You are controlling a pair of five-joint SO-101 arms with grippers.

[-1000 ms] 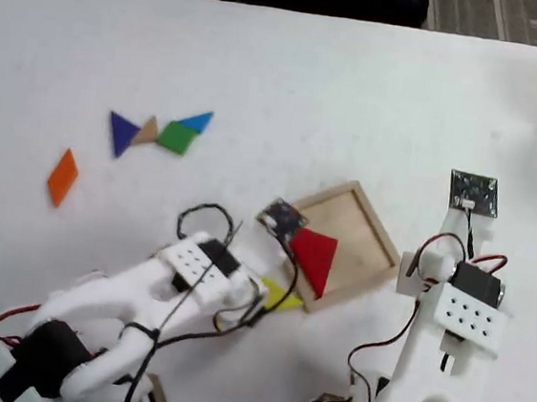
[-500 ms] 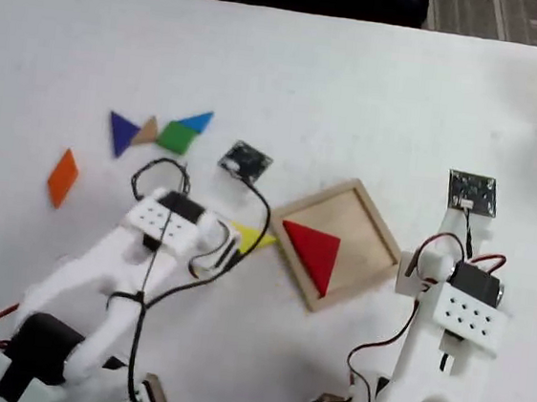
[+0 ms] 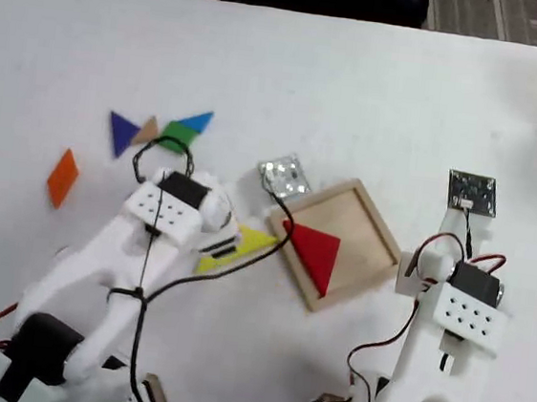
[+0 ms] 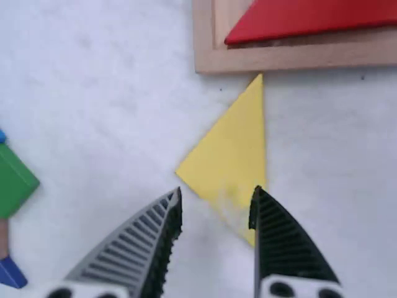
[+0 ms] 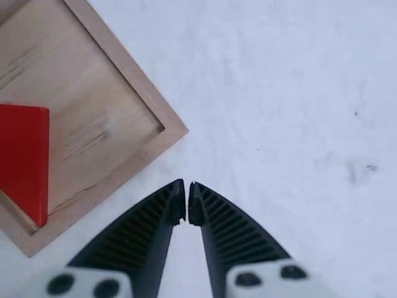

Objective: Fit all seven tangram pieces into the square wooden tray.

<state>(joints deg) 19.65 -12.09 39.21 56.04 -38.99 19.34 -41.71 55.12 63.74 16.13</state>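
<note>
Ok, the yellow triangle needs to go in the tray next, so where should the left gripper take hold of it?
Probably from straight above: the yellow triangle lies flat just outside the tray. Pinch across the corner farthest from the tray, where its sides narrow and the open left gripper hovers.

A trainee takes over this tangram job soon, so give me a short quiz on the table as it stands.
1. True or false: the yellow triangle lies inside the tray.
2. The left jaws are: A shut on the yellow triangle; B open at the yellow triangle; C open over the tray.
3. Fill in: the piece in the tray is the ___ triangle.
Key: 1 false, it lies on the table beside the tray. 2 B. 3 red, the red triangle.
</note>
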